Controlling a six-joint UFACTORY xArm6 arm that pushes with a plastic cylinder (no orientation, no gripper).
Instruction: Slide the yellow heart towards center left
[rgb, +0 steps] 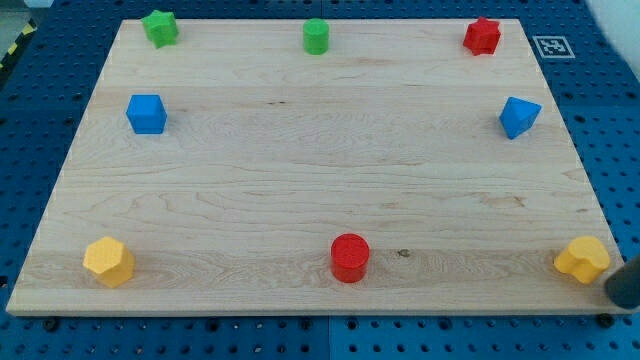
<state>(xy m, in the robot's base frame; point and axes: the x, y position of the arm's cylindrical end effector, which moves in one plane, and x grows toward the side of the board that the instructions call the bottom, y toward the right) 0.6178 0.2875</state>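
Observation:
The yellow heart (582, 259) lies at the board's bottom right corner. My tip (620, 292) shows as a dark blurred rod end at the view's right edge. It is just right of and below the heart, close to it; whether they touch I cannot tell. A yellow hexagon (108, 261) sits at the bottom left corner.
On the wooden board (320, 180): a green star (159, 27) at top left, a green cylinder (316, 36) at top middle, a red star (482, 35) at top right, a blue cube (146, 113) at left, a blue block (518, 116) at right, and a red cylinder (350, 257) at bottom middle.

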